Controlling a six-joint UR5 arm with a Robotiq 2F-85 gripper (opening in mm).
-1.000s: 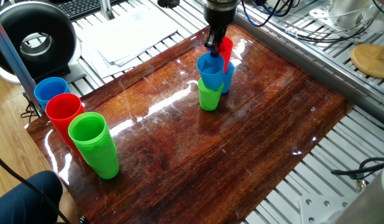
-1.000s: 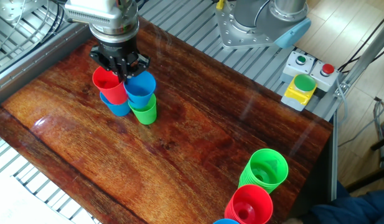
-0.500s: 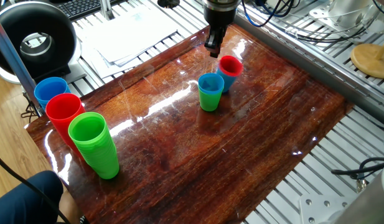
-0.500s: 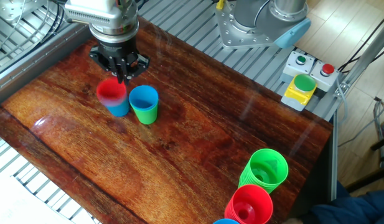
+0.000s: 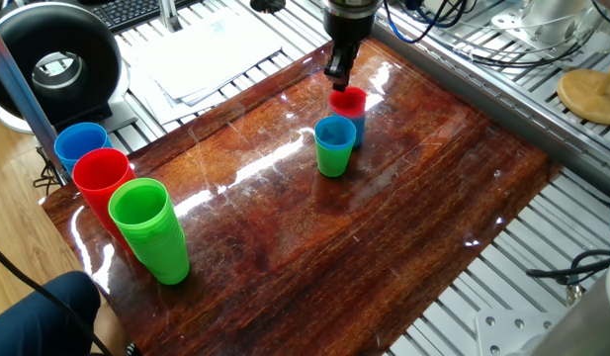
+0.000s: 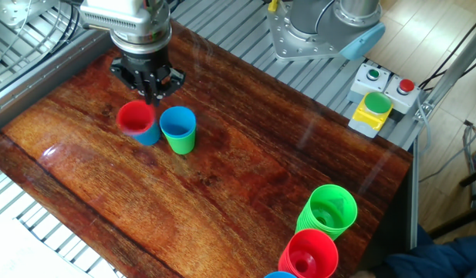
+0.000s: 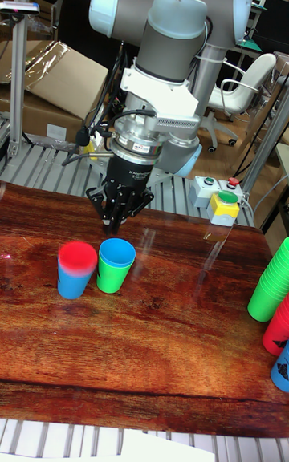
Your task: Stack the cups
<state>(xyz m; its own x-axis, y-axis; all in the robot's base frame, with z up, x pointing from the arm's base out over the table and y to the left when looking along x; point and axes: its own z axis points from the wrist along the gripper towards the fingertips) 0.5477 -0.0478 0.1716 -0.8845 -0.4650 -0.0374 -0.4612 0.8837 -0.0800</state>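
Standing as two side-by-side pairs on the worktop [image 5: 285, 237], red cup [image 6: 135, 118] in blue and blue cup [image 6: 177, 123] in green await merging, while the end effector [image 6: 153, 91] hangs empty above, fingers nearly together.

Four small tapered cups stand upright as two nested pairs, just beside each other. A red cup [image 6: 136, 117] sits inside a blue cup [image 6: 148, 136]; at its 3 o'clock, another blue cup [image 6: 177, 123] sits inside a green cup [image 6: 182, 142].
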